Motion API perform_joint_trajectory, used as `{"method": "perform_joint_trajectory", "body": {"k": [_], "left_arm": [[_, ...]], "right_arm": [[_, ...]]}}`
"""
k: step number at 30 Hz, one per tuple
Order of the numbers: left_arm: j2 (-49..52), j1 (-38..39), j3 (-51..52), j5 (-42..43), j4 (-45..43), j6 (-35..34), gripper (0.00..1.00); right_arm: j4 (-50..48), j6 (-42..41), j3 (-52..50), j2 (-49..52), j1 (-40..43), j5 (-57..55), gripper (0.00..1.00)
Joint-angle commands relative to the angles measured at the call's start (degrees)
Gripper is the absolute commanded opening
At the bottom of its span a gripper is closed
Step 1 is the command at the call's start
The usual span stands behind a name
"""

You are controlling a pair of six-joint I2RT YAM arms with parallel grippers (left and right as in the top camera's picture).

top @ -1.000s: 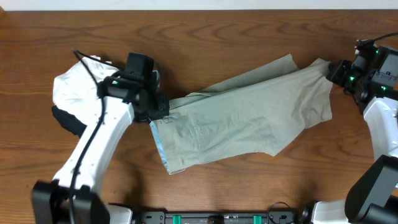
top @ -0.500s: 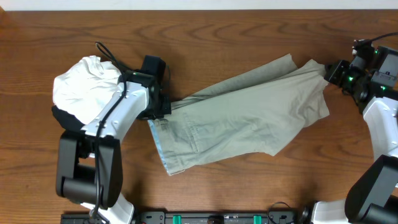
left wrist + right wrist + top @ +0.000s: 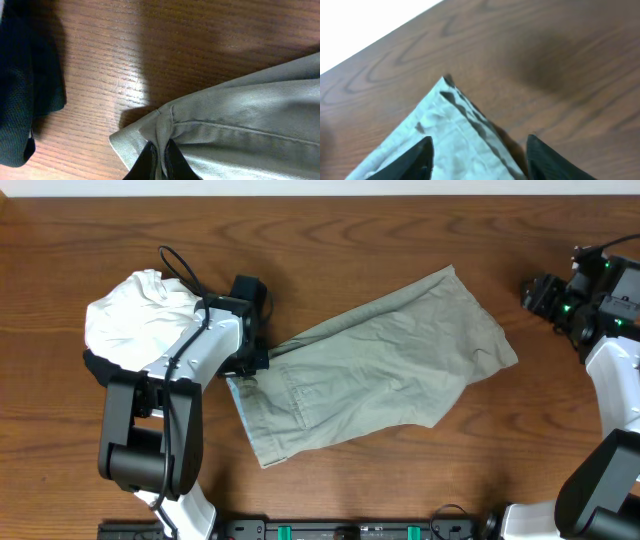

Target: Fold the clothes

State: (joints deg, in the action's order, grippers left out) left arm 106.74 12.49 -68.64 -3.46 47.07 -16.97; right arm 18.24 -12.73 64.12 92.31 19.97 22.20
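Pinches the trousers [image 3: 370, 365] at the waistband with the left gripper [image 3: 160, 151]; holds the right gripper [image 3: 479, 144] released, clear of the cloth

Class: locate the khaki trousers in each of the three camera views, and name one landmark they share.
Overhead: khaki trousers lie slanted across the centre of the table.
Left wrist: lower right, bunched edge pinched by the left end effector.
Right wrist: a pointed corner at bottom left, before the open right end effector.
Shared landmark: the table's brown wood grain.
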Motion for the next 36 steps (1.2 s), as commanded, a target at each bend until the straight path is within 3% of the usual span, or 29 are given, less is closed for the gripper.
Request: {"method": "perform_joint_trajectory", "body": {"k": [1,3,5,7,11,16,21,24,29,36], "left_arm": [[0.55,-0.35,0.72,-2.16,1.07,-0.94,0.07],[0.55,-0.35,0.72,-2.19,1.49,-0.90,0.10],[0.42,-0.37,0.66,-2.21,2.14,-0.92,0.25],[0.22,-0.42,0.28,-2.93,3.08,-0.94,0.33],[-0.76,-0.81,-2.14,-5.22,7.17,-0.92,0.42],[-4.98,-1.16,-4.15,-5.14,10.75,-1.01,0.42],[-8.39,-1.01,-4.13,-1.57,10.69,-1.40,0.13],[-8.26,-0.87,-3.85,3.10,10.23,-1.33,0.10],[-8.26,0.68,-3.48,4.50,7.63,-0.87,0.10],[-8.24,6.14,-0.59,5.05,6.58,-0.94,0.10]], "right_arm": [[2.12,0.35,1.11,0.28,-0.31,2.05,0.52],[3.37,0.37,1.11,0.28,-0.63,2.05,0.49],[3.91,0.37,1.11,0.28,-0.96,2.01,0.49],[4.07,0.37,1.11,0.28,-1.18,2.01,0.50],[4.11,0.37,1.11,0.28,-1.25,2.01,0.50],[5.18,0.37,1.11,0.28,-1.27,2.03,0.47],[8.92,-2.73,1.11,0.28,-1.49,2.16,0.27],[11.41,-3.74,1.09,0.33,-2.80,4.04,0.18],[12.04,2.73,0.39,0.57,-7.91,8.85,0.15],[14.97,4.02,-0.96,5.03,-17.55,3.19,0.13]]}}
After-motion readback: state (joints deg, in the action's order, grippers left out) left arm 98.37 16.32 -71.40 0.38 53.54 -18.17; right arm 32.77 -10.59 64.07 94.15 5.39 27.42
